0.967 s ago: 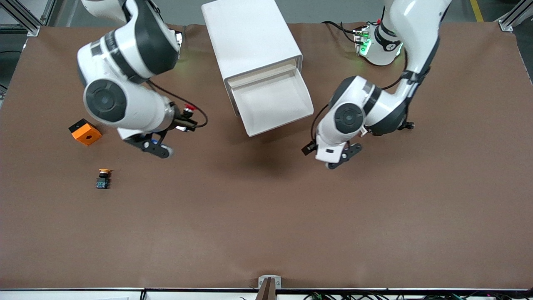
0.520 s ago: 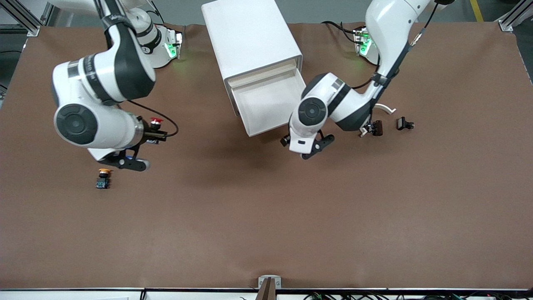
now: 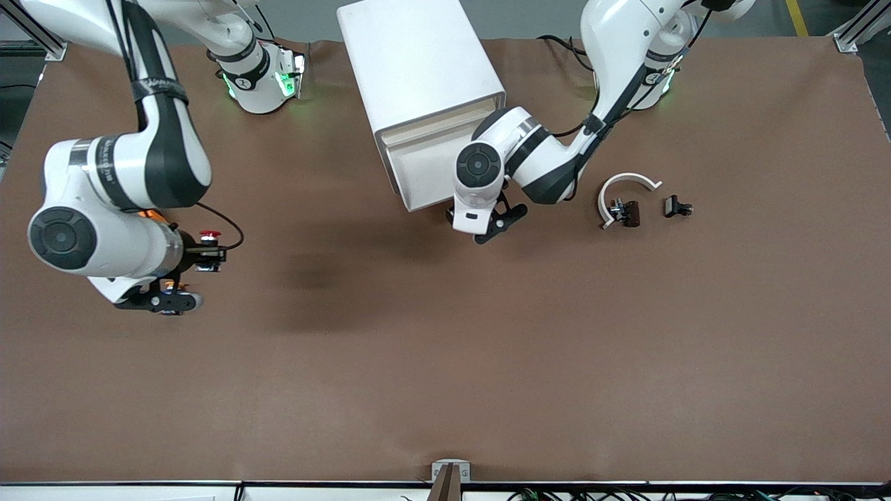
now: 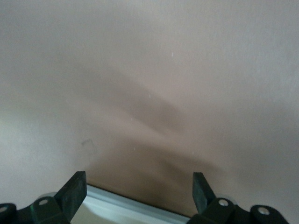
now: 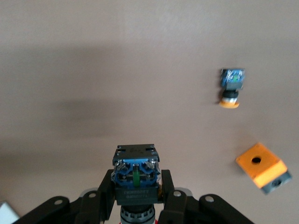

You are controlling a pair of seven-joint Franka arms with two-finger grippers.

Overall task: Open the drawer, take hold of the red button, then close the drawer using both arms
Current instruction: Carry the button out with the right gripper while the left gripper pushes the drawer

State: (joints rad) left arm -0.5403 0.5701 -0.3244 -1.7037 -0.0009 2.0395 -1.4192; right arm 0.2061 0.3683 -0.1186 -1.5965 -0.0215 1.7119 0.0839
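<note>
My right gripper (image 3: 163, 301) is shut on the button (image 5: 135, 173). The right wrist view shows the button's blue base between the fingers (image 5: 103, 186), with its red cap barely in sight. The gripper hangs over the table at the right arm's end. The white cabinet (image 3: 418, 62) stands at the back middle with its drawer (image 3: 418, 174) partly open. My left gripper (image 3: 491, 226) is open and empty at the drawer's front. The drawer's pale rim (image 4: 131, 210) lies between its fingers (image 4: 74, 186).
An orange-capped button (image 5: 231, 88) and an orange block with a hole (image 5: 261, 168) lie on the table by my right gripper. A white curved piece (image 3: 630, 184) with a dark clip (image 3: 626, 212) and a black clip (image 3: 675, 207) lie toward the left arm's end.
My right arm has swung with the button toward its end of the table and now covers the orange-capped button. My left gripper has moved to the drawer's front, and the drawer sticks out less.
</note>
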